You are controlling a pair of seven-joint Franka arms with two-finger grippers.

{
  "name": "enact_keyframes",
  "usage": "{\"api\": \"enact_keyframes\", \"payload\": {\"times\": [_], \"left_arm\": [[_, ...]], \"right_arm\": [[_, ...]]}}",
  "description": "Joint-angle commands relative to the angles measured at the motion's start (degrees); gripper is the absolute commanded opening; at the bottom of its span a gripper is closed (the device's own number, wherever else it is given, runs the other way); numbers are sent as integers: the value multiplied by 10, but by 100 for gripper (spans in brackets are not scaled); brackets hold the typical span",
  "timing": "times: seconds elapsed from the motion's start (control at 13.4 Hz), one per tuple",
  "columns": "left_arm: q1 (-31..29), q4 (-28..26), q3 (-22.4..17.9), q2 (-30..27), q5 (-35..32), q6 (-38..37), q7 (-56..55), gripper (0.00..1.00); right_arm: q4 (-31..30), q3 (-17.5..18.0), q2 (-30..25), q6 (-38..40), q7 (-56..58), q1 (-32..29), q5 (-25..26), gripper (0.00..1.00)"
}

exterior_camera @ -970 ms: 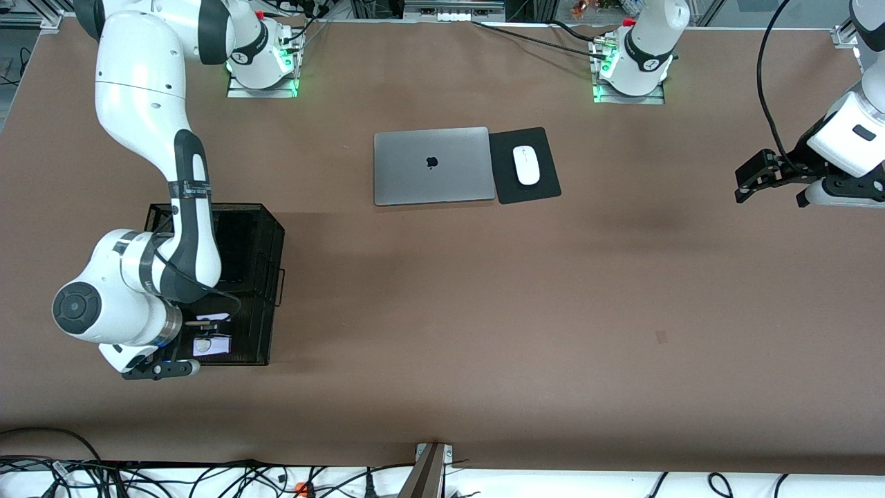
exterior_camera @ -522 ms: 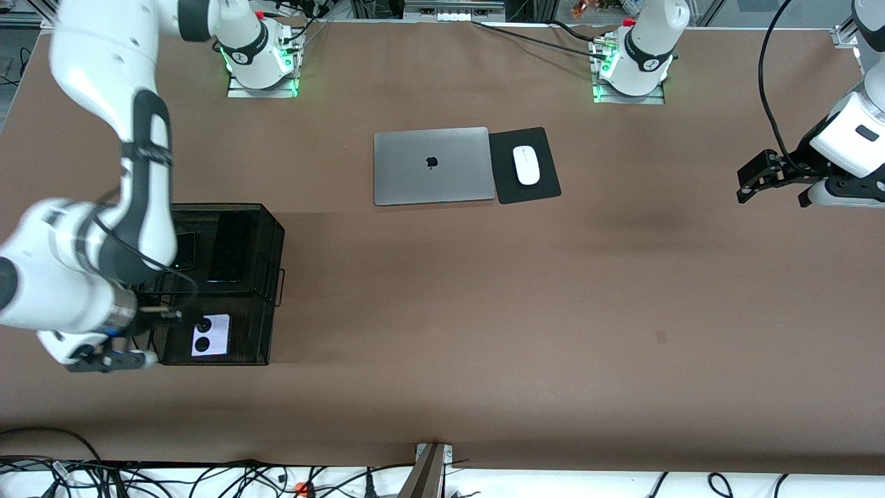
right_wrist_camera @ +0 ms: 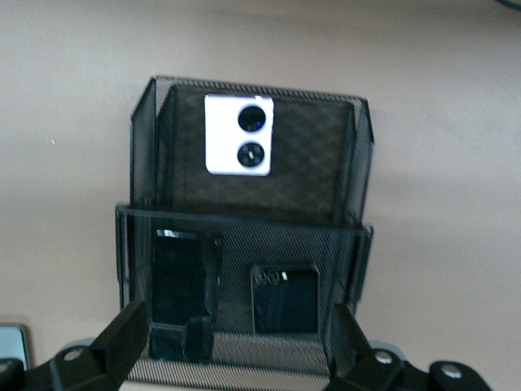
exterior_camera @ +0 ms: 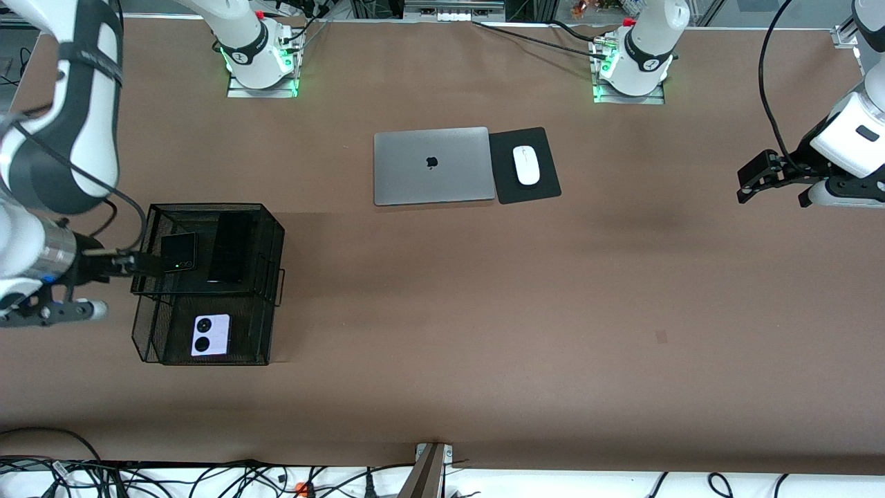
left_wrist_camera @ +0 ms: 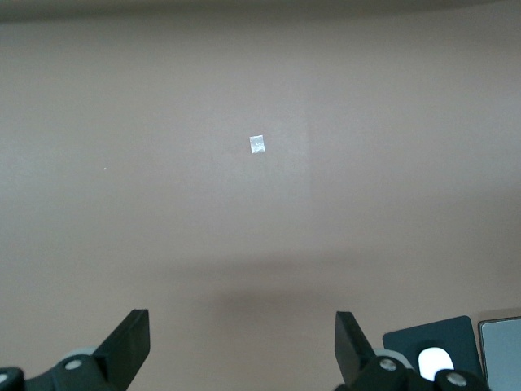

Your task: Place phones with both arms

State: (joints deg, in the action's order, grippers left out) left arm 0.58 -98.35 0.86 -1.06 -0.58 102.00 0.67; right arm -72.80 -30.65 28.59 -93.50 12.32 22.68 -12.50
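Note:
A black mesh basket (exterior_camera: 273, 277) stands toward the right arm's end of the table. Its compartment farther from the front camera holds a small square black phone with a green dot (exterior_camera: 178, 252) (right_wrist_camera: 285, 299) and a long slim black phone (exterior_camera: 230, 247) (right_wrist_camera: 177, 293). The nearer compartment holds a pale lilac-white phone with two black circles (exterior_camera: 211, 335) (right_wrist_camera: 238, 134). My right gripper (exterior_camera: 148, 263) (right_wrist_camera: 236, 334) hovers open and empty over the basket's rim by the square black phone. My left gripper (exterior_camera: 745, 184) (left_wrist_camera: 242, 334) waits open and empty over bare table at the left arm's end.
A closed grey laptop (exterior_camera: 433, 166) lies mid-table near the arm bases. Beside it a white mouse (exterior_camera: 527, 165) (left_wrist_camera: 434, 361) rests on a black pad (exterior_camera: 543, 187). Cables (exterior_camera: 207, 477) run along the table's edge nearest the front camera.
The right arm has swung up and away from over the lilac-white phone's compartment toward its own end of the table, uncovering all three phones. The left arm has barely moved.

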Motion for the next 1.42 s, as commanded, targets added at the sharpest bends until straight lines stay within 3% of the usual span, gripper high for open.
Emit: {"api": "enact_keyframes", "payload": {"times": [0.0,0.15,0.22,0.37,0.6,1.34], "left_arm": [[0,17,-1,7,-13,-14,8,100],[1,17,-1,7,-13,-14,8,100],[1,17,-1,8,-12,-14,8,100],[1,17,-1,8,-12,-14,8,100],[1,17,-1,8,-11,-14,8,100],[1,17,-1,8,-10,-15,8,100]], "right_arm": [[-166,47,-146,-48,-28,4,67,100],[-201,97,-198,-47,-66,-30,110,100],[-206,142,-215,-42,-71,-67,126,100],[-210,233,-239,-25,-82,-161,140,100],[-205,315,-253,-13,-82,-259,141,100],[-174,326,-259,42,-83,-269,155,100]]}}
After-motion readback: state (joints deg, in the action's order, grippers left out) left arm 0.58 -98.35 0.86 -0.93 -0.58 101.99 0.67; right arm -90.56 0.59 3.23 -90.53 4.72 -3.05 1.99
